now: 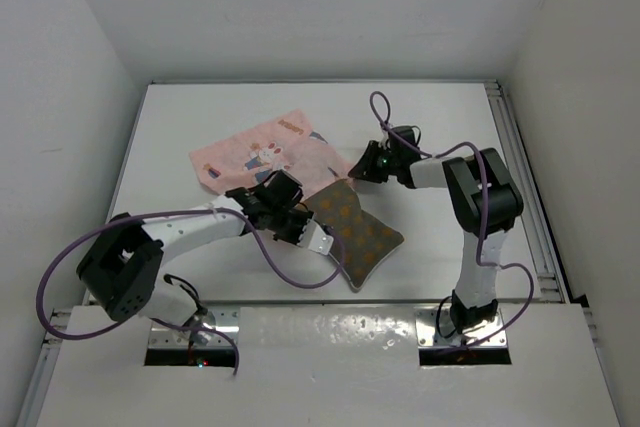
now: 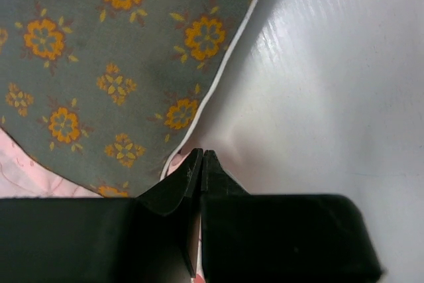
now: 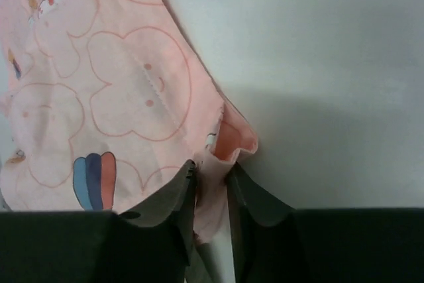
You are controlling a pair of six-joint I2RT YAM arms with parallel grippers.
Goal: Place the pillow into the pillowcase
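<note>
The olive-brown pillow (image 1: 365, 232) with orange flowers and a pale piped edge lies flat at the table's middle. Its far left corner overlaps the pink printed pillowcase (image 1: 265, 152), which is spread behind it. My left gripper (image 1: 312, 237) sits at the pillow's left edge. In the left wrist view its jaws (image 2: 201, 154) are pressed together beside the pillow (image 2: 99, 64), with a thin strip of pink pillowcase (image 2: 20, 173) caught between them. My right gripper (image 1: 358, 171) is at the pillowcase's right corner. Its fingers (image 3: 211, 166) pinch a raised fold of the pillowcase (image 3: 99, 97).
The white table (image 1: 450, 127) is enclosed by white walls on three sides. A metal rail (image 1: 525, 187) runs along the right edge. Purple cables (image 1: 290, 272) loop off both arms, and one droops close to the pillow's near edge.
</note>
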